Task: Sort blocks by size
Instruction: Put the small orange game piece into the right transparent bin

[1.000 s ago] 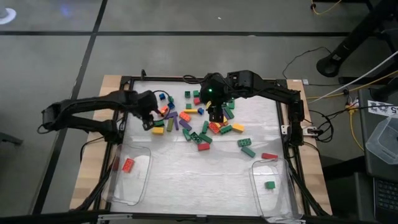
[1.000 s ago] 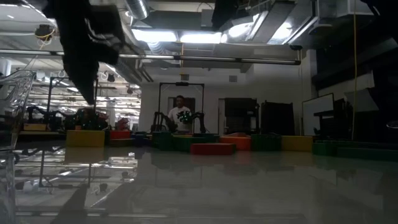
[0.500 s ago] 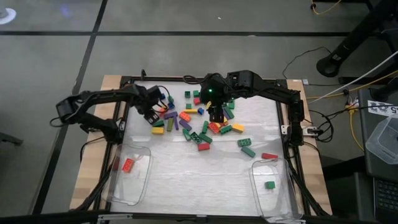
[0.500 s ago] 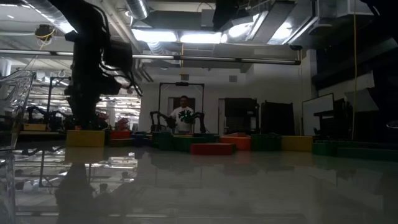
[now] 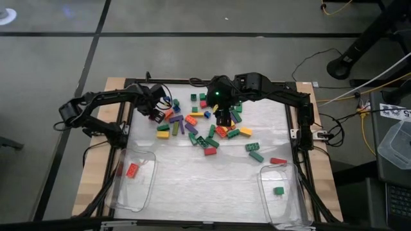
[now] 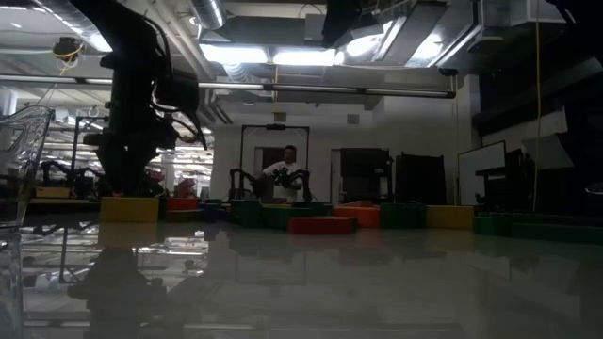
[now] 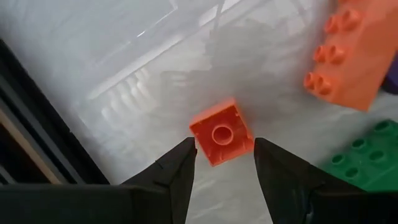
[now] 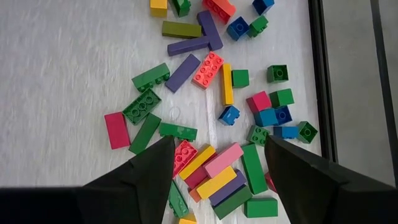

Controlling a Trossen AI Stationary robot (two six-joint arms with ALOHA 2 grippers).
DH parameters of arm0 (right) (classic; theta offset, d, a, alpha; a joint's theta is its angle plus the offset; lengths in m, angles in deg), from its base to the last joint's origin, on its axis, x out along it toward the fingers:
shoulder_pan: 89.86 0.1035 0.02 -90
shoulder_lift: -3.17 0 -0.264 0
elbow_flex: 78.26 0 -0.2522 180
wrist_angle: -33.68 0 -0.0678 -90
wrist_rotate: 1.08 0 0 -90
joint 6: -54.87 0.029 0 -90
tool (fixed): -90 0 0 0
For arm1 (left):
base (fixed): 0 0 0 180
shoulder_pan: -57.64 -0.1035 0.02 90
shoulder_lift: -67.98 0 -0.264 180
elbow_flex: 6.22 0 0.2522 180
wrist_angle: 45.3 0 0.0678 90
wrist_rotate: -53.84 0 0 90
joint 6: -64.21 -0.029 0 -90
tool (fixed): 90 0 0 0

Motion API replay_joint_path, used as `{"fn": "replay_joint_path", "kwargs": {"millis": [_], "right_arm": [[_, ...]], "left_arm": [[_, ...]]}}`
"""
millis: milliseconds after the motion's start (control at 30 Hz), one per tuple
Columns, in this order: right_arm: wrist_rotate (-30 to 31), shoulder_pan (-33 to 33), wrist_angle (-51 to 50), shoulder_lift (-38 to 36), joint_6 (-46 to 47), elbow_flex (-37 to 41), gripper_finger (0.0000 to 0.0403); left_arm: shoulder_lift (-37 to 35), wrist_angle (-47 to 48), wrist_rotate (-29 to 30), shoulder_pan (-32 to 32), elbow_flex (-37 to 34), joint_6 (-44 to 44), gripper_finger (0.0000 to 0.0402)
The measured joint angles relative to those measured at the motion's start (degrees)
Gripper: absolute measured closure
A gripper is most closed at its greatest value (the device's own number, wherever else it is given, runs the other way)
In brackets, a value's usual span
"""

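Observation:
The blocks (image 5: 205, 128) lie loose in a pile on the far middle of the table, long and short ones in many colours. A small orange-red square block (image 7: 221, 132) lies flat on the table at the pile's left edge, a round ring on its upper face. My left gripper (image 5: 156, 110) points straight down over it, open, one finger on either side of the block (image 7: 222, 152); I see no touch. My right gripper (image 5: 223, 119) hangs open above the pile's middle (image 8: 217, 162), holding nothing.
A long orange block (image 7: 354, 56) and a green block (image 7: 367, 162) lie close beside the small one. A clear tub (image 5: 144, 192) at the near left holds a red block (image 5: 132, 170); a clear tub (image 5: 292, 202) at the near right holds a green one (image 5: 279, 190). A person (image 6: 285, 174) stands far behind the table.
My left gripper has gone toward the table's far edge and down, to the left edge of the pile, and has rolled about its own pointing line. Its fingers keep the same gap.

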Motion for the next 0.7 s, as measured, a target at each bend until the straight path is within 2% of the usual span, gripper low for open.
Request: {"fn": "replay_joint_path", "kwargs": {"millis": [67, 333, 467, 700], "right_arm": [[0.0, 0.0, -0.1, 0.0, 0.0, 0.0, 0.0153], [0.0, 0.0, -0.3, 0.0, 0.0, 0.0, 0.0153], [0.0, 0.0, -0.5, 0.0, 0.0, 0.0, 0.0153], [0.0, 0.0, -4.0, 0.0, -0.2, 0.0, 0.0153]], "left_arm": [[0.0, -0.1, 0.0, -0.2, -0.1, 0.4, 0.0249], [0.0, -0.1, 0.0, -0.2, -0.1, -7.4, 0.0249], [0.0, 0.0, 0.0, -0.2, -0.1, -6.7, 0.0249], [0.0, 2.1, -0.2, -0.2, -0.2, 0.0, 0.0249]]}}
